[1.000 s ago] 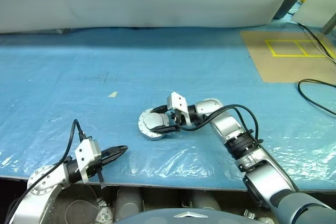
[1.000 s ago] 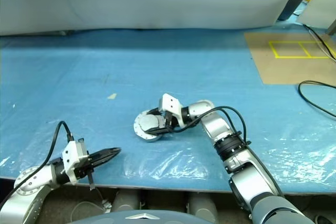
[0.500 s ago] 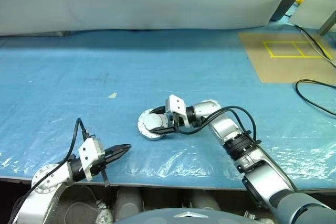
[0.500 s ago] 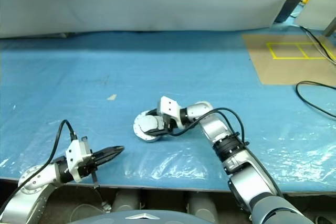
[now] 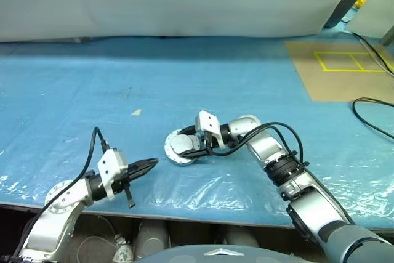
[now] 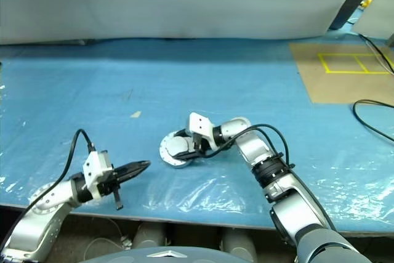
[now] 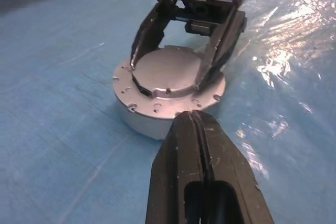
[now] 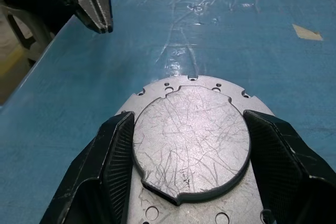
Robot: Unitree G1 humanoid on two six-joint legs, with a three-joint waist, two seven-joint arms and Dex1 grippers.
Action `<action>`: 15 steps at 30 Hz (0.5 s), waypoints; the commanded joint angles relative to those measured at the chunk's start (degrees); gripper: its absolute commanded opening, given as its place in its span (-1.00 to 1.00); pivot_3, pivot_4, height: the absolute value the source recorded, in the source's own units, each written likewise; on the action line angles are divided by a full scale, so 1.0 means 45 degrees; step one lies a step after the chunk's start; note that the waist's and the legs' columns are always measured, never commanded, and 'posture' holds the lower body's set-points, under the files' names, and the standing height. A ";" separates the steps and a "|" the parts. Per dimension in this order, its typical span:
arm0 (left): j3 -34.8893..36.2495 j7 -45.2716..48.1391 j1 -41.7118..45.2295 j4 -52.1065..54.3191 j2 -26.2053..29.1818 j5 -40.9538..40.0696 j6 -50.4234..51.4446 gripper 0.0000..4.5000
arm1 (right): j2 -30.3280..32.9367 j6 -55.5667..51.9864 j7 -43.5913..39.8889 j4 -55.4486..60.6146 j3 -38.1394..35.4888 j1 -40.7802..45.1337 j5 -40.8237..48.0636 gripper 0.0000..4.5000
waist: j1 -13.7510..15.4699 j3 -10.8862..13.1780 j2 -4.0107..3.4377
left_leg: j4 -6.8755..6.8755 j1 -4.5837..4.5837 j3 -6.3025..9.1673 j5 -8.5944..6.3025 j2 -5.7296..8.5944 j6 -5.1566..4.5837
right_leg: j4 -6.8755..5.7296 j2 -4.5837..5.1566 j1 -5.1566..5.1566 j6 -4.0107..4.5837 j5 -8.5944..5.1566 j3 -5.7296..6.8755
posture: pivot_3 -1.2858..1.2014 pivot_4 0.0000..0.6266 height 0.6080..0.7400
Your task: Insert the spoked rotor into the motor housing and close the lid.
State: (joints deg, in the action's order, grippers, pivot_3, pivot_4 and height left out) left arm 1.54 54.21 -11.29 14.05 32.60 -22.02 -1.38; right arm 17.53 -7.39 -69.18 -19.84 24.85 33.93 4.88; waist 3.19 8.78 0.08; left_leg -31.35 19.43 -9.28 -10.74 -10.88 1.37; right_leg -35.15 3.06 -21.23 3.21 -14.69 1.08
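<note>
The lid (image 5: 178, 145) lies plain grey face up, about midway across the table and near the front. It rests on the motor housing (image 7: 140, 121), of which a silver wall shows under the lid's holed flange. My right gripper (image 5: 188, 147) reaches in from the right, and its black fingers (image 8: 118, 150) press both sides of the lid's raised round plate (image 8: 191, 140). My left gripper (image 5: 152, 163) is shut and empty, its tip a short way left of the housing, pointing at it. The spoked rotor is hidden.
A blue plastic sheet (image 5: 92, 90) covers the table. A brown board with a yellow taped rectangle (image 5: 338, 66) lies at the back right, with a black cable (image 5: 372, 115) beside it. A small pale scrap (image 5: 136, 113) sits left of centre. The table's front edge (image 5: 203, 212) runs close below both arms.
My left gripper has moved forward and to the right, closer to the housing, still shut. The right gripper and lid have kept still.
</note>
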 commanded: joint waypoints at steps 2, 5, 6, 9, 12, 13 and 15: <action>-0.0686 0.0077 0.1233 -0.0517 -0.0287 0.0369 -0.0033 -1.00 | 0.0255 -0.0678 -0.0229 -0.0711 0.0548 -0.0677 -0.0511 0.30 | -0.0081 -0.0061 0.0014 | 0.0010 0.0050 -0.0006 0.0000 0.0000 0.0000 | 0.0062 -0.0001 -0.0018 0.0003 0.0003 0.0007 | 0.03 -0.52 1.00; -0.1064 -0.0074 0.2215 -0.1234 -0.0644 0.0691 0.0009 -1.00 | 0.0215 -0.0695 -0.0152 -0.0738 0.0502 -0.0721 -0.0500 0.30 | -0.0143 -0.0074 0.0016 | 0.0011 0.0118 -0.0008 0.0000 0.0005 -0.0001 | 0.0071 0.0000 -0.0077 0.0004 0.0006 0.0014 | 0.03 -0.52 1.00; -0.1232 -0.0021 0.2472 -0.1480 -0.0696 0.0840 -0.0004 -1.00 | 0.0216 -0.0694 -0.0109 -0.0723 0.0475 -0.0751 -0.0495 0.30 | -0.0144 -0.0074 0.0016 | 0.0013 0.0125 -0.0008 0.0000 -0.0003 -0.0001 | 0.0068 -0.0001 -0.0084 0.0004 0.0007 0.0030 | 0.03 -0.52 1.00; -0.1559 0.0125 0.2931 -0.2256 -0.0696 0.1391 -0.0353 -1.00 | 0.0261 -0.0723 -0.0010 -0.0592 0.0406 -0.0865 -0.0469 0.30 | -0.0129 -0.0075 0.0013 | 0.0014 0.0120 -0.0007 -0.0002 -0.0015 -0.0001 | 0.0063 -0.0001 -0.0080 0.0005 0.0005 0.0047 | 0.03 -0.52 1.00; -0.1426 -0.0017 0.3206 -0.2939 -0.0739 0.1625 -0.0742 -1.00 | 0.0370 -0.0816 0.0069 -0.0355 0.0328 -0.1021 -0.0448 0.30 | -0.0106 -0.0076 0.0014 | 0.0010 0.0107 -0.0005 -0.0002 -0.0011 -0.0001 | 0.0067 0.0004 -0.0062 0.0004 0.0005 0.0046 | 0.03 -0.52 1.00; -0.1370 0.0070 0.3206 -0.3003 -0.0681 0.1578 -0.0784 -1.00 | 0.0417 -0.0870 0.0111 -0.0260 0.0288 -0.1080 -0.0437 0.30 | -0.0083 -0.0078 0.0013 | 0.0010 0.0105 -0.0005 -0.0002 -0.0009 -0.0001 | 0.0070 0.0006 -0.0056 0.0004 0.0004 0.0047 | 0.03 -0.52 1.00; -0.1255 0.0181 0.3180 -0.3080 -0.0562 0.1496 -0.0842 -1.00 | 0.0498 -0.0988 0.0188 -0.0097 0.0227 -0.1170 -0.0417 0.30 | -0.0060 -0.0078 0.0013 | 0.0011 0.0100 -0.0005 -0.0002 -0.0009 -0.0001 | 0.0072 0.0008 -0.0049 0.0004 0.0004 0.0047 | 0.03 -0.52 1.00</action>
State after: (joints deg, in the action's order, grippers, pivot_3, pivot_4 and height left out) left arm -5.18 54.61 2.92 0.35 29.37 -15.20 -4.37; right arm 17.62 -8.32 -68.32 -17.52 23.88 31.78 5.48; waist 2.92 8.43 0.14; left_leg -31.30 19.89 -9.30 -10.75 -10.92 1.36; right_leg -34.82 3.10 -21.46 3.22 -14.67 1.29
